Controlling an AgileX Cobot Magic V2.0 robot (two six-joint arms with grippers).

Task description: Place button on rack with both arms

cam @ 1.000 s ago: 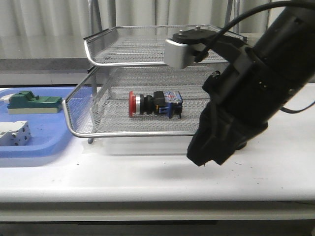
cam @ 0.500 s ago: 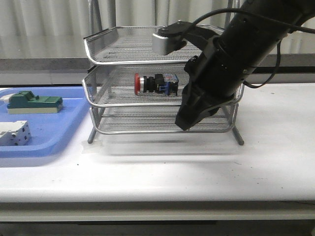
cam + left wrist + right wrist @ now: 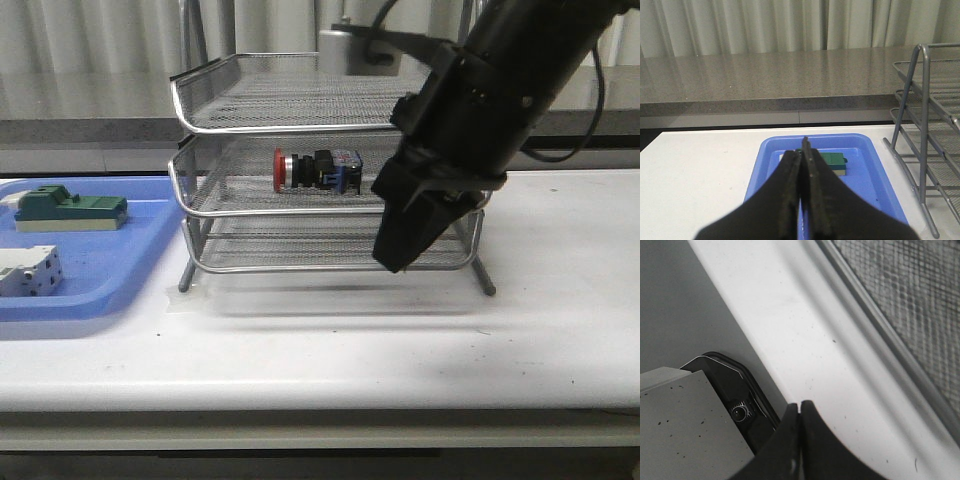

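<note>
The button [image 3: 317, 168], red cap to the left and blue block to the right, lies on its side in the middle tier of the silver wire rack [image 3: 210, 150]. All tiers sit pushed in. My right gripper [image 3: 397, 255] is shut and empty, hanging in front of the rack's right side, a hand's width above the table; in the right wrist view [image 3: 800, 407] its fingers are pressed together over the white table. My left gripper [image 3: 804, 150] is shut and empty above the blue tray; it is out of the front view. The rack's edge [image 3: 922, 125] shows in the left wrist view.
A flat blue tray [image 3: 110, 290] lies left of the rack and holds a green block part [image 3: 68, 208] and a white block part [image 3: 28, 272]. The green part [image 3: 832, 161] and the tray [image 3: 870, 175] also show in the left wrist view. A grey ledge runs behind the table.
The middle tier with the button slid back into the rack. My right arm then rose and drew back a little towards the right front of the rack.
</note>
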